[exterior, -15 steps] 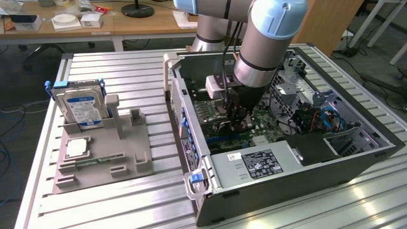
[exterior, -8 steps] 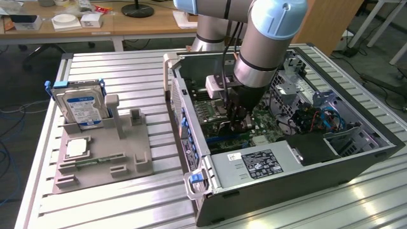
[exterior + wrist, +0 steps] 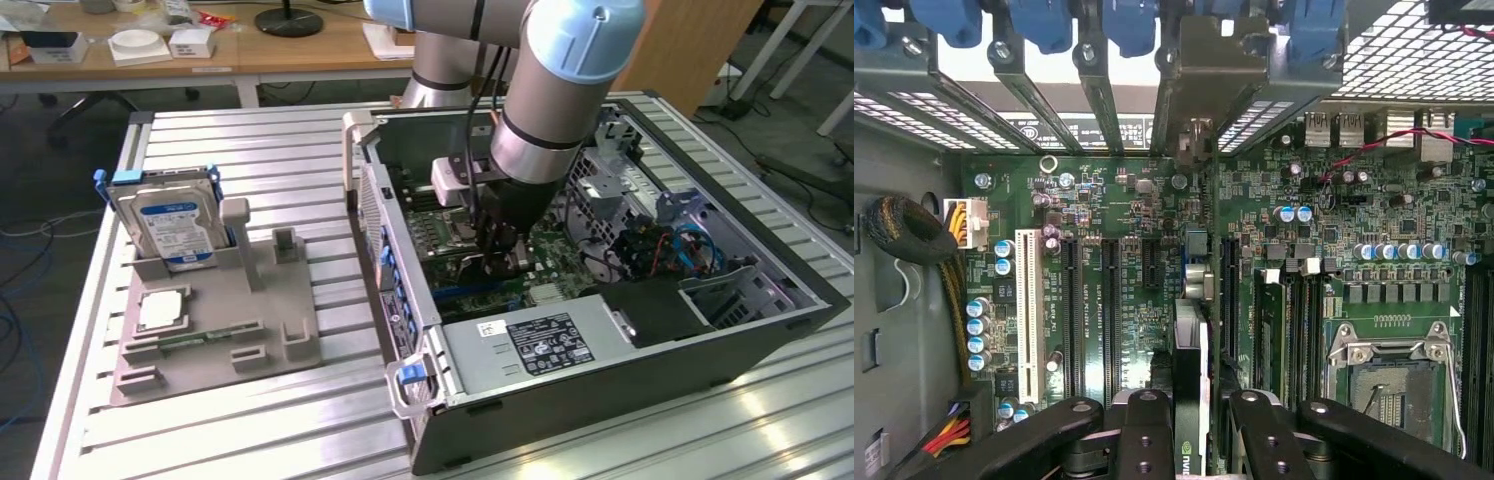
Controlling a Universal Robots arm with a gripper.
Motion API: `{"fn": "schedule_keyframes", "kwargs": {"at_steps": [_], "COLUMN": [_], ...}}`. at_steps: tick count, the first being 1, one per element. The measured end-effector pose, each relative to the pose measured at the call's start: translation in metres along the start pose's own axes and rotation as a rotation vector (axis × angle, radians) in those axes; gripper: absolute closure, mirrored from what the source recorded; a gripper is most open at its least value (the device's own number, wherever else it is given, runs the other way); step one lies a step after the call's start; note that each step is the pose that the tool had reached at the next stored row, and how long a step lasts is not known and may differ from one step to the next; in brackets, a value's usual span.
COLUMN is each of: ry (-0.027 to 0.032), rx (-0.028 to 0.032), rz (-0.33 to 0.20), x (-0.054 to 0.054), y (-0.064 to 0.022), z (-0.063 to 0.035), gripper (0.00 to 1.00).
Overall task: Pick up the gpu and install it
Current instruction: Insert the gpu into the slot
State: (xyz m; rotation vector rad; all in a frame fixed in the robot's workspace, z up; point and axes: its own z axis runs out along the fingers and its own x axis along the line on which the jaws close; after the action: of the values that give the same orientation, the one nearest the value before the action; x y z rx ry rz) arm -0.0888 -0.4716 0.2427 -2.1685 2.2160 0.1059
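The gpu (image 3: 1190, 345) is a thin dark card seen edge-on, running from between my fingers up to its metal bracket (image 3: 1204, 80) at the case's rear slot openings. My gripper (image 3: 1192, 430) is shut on it, one dark finger (image 3: 1139, 430) on each side. The card hangs just over the long black expansion slots (image 3: 1109, 310) of the green motherboard (image 3: 1324, 240); whether it is seated in a slot I cannot tell. In the exterior view, my gripper (image 3: 501, 258) reaches down into the open computer case (image 3: 747, 320) over the motherboard.
A grey fixture (image 3: 254, 330) on the exterior view's left holds an upright hard drive (image 3: 167, 222), a flat chip (image 3: 160, 310) and a memory stick (image 3: 203, 335). The power supply (image 3: 534, 345) fills the case's near end. An open CPU socket (image 3: 1394, 375), memory slots and a cable bundle (image 3: 904, 230) flank the card.
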Motion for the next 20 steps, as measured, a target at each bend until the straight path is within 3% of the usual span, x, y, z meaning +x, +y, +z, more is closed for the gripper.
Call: {"fn": "schedule_keyframes", "kwargs": {"at_steps": [14, 20], "ry": [0.0012, 0.0082], "rx": [-0.0004, -0.0002], "rz": [0.0, 0.0], "x": [0.0, -0.0001], "y": [-0.0013, -0.0013], "z": [0.0, 0.0001], "gripper": [0.73, 0.73]}}
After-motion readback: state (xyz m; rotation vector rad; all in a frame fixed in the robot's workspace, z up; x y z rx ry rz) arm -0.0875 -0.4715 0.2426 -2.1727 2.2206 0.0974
